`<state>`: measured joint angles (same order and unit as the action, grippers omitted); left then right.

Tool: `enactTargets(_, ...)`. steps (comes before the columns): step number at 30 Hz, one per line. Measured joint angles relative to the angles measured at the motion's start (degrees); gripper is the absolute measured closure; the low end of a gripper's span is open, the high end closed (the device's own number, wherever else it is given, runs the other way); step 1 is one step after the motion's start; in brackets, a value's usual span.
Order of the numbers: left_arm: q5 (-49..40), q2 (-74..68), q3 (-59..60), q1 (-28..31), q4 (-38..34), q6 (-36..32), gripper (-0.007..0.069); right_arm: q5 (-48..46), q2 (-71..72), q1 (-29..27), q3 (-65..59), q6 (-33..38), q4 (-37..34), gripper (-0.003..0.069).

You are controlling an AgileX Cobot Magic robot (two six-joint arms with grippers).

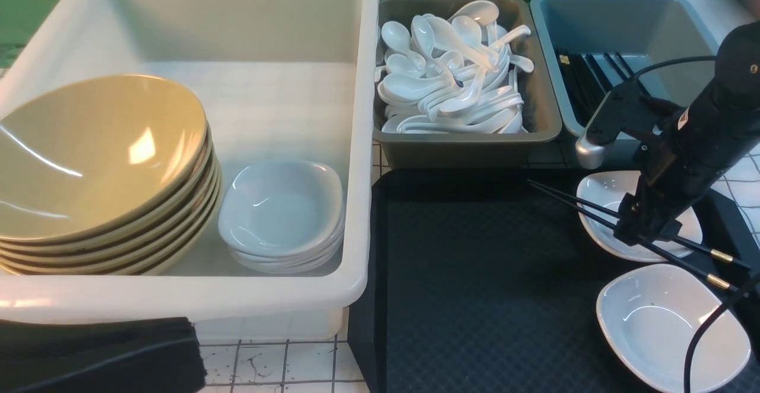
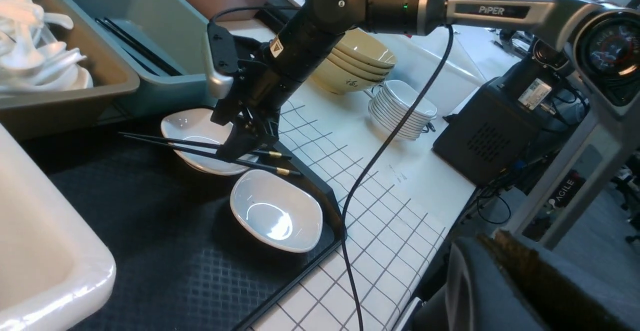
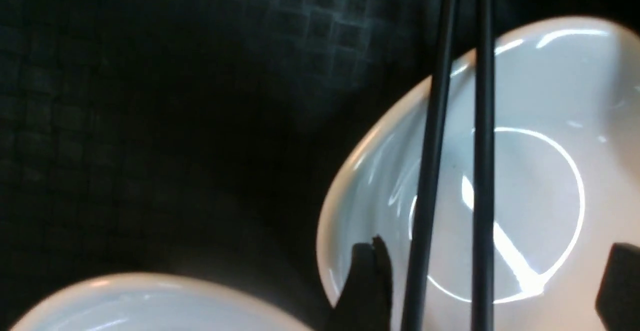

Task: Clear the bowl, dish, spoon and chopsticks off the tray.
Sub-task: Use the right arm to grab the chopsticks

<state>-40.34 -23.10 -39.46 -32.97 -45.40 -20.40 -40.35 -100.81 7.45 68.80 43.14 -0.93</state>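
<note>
The black tray holds two white dishes, a far one and a near one. The black chopsticks lie across the far dish, gold-banded ends toward the tray's right rim. My right gripper hangs open just over them. In the right wrist view both chopsticks run between its spread fingertips, above the dish. No bowl or spoon shows on the tray; olive-yellow bowls sit stacked in the white tub. My left gripper is a blurred dark shape, shut, off the table's edge.
The white tub left of the tray also holds stacked white dishes. Behind the tray stand a grey tub piled with white spoons and a blue tub with black chopsticks. More bowls and dishes stand right of the tray.
</note>
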Motion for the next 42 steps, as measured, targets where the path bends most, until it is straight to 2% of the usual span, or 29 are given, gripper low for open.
enactTargets(17,-1.3,0.0,0.0,0.0,0.0,0.0,0.0625,1.6,-4.2,-2.3,0.2,0.7,2.3,0.0087)
enactTargets(23,-1.3,0.0,0.0,0.0,0.0,0.1,0.0625,2.5,-5.3,-2.4,0.3,2.0,2.8,0.0118)
enactTargets(28,-1.2,0.0,0.0,0.0,0.0,0.1,0.0625,2.0,-5.5,-2.4,0.3,3.5,2.8,0.0242)
enactTargets(36,-0.9,0.0,0.0,0.0,0.0,-1.5,0.0625,-2.5,-5.2,-2.4,0.3,9.0,2.8,0.0552)
enactTargets(42,-0.8,0.0,0.0,0.0,0.0,-2.2,0.0625,-7.3,-0.4,-1.6,0.3,9.6,3.0,0.0557)
